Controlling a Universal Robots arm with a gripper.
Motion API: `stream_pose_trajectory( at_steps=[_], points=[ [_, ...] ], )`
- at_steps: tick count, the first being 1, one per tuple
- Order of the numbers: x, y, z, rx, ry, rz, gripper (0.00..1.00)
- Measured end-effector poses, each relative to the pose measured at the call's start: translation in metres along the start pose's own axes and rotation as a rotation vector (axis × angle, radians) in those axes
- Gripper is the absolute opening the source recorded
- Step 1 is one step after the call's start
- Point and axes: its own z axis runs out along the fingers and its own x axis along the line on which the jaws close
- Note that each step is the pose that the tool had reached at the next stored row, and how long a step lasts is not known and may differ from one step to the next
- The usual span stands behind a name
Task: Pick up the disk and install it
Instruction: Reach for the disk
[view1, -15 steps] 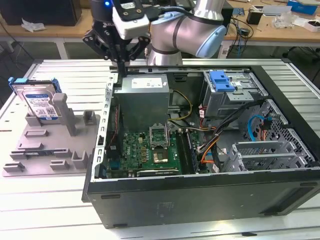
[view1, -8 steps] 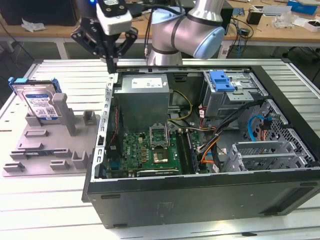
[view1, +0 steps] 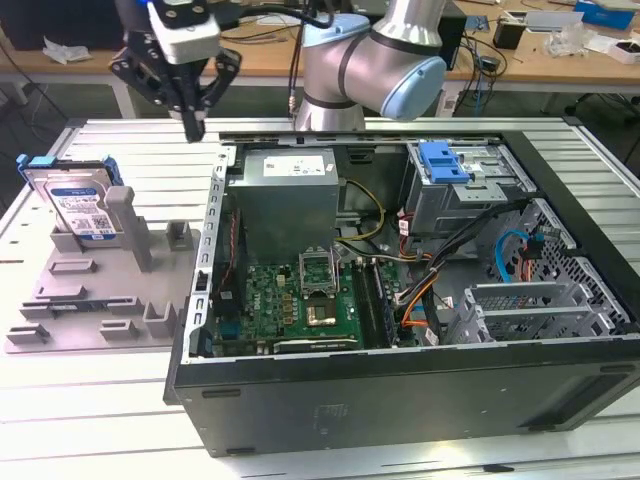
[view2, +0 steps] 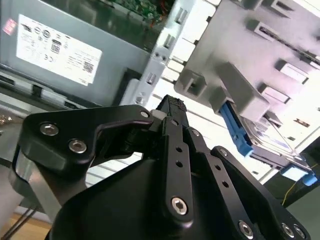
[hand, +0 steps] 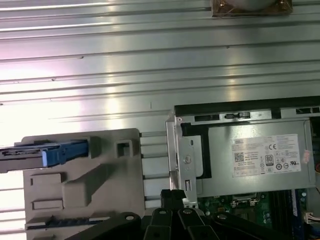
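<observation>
One arm reaches in from the far side of the ribbed metal tabletop (view1: 100, 420), and its black hand (view1: 193, 128) hangs in the air with its two fingers drawn together at the tips and nothing held between them. In the exterior view it sits above the strip of tabletop between the grey fixture tray (view1: 90, 300) and the open computer case (view1: 400, 400), close to the case's far corner. In the first wrist view the hand (hand: 172, 196) points down just beside that corner of the case, with the labelled power supply (hand: 250, 157) on one side and the fixture tray (hand: 110, 185) on the other. The disk (view1: 82, 205) stands on edge in the tray at the exterior view's left, leaning against an upright grey post, its blue carrier framing the white-and-blue label. It is well apart from the hand. Both wrist views show the disk edge-on (hand: 45, 152), with the second showing it beyond a tray post (view2: 267, 140). Inside the case, a blue bracket (view1: 443, 160) sits on top of the drive cage.
</observation>
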Motion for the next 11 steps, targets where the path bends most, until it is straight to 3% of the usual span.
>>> stream_pose_trajectory(
  at_steps=[7,11],
  points=[
    [0.0321,0.0035,0.0008,0.0008,-0.0001,0.0,0.11],
    [0.0553,0.0058,0.0015,0.0018,-0.0001,0.0,0.11]
  ],
)
